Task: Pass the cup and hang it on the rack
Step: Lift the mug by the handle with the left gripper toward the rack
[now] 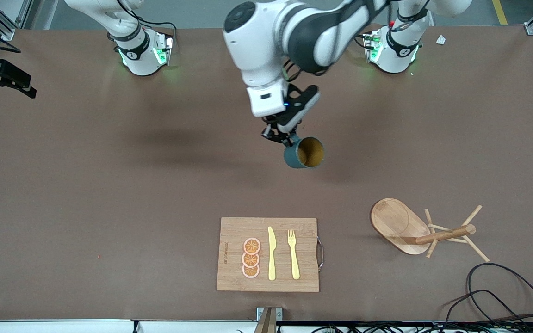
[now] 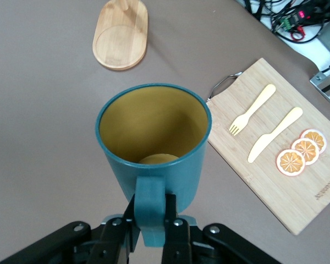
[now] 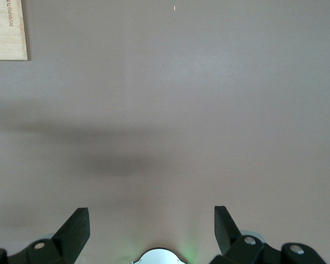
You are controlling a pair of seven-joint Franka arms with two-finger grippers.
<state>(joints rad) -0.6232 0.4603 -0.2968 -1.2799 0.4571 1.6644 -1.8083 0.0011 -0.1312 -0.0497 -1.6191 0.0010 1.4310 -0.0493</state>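
Note:
The cup [image 1: 304,152], dark teal with a mustard-yellow inside, hangs in the air over the middle of the table with its mouth tipped toward the front camera. My left gripper [image 1: 279,135] is shut on its handle; the left wrist view shows the cup [image 2: 154,132] with the handle clamped in the left gripper [image 2: 151,220]. The rack [image 1: 398,224], a light wooden mug tree, has its oval base flat on the table toward the left arm's end, nearer the front camera than the cup. My right gripper [image 3: 151,212] waits open over bare table, holding nothing.
A wooden cutting board [image 1: 229,231] with orange slices [image 1: 251,258], a yellow knife [image 1: 271,254] and a fork [image 1: 293,254] lies near the front edge. Black cables [image 1: 502,296] trail beside the rack. A dark device [image 1: 3,76] juts in at the right arm's end.

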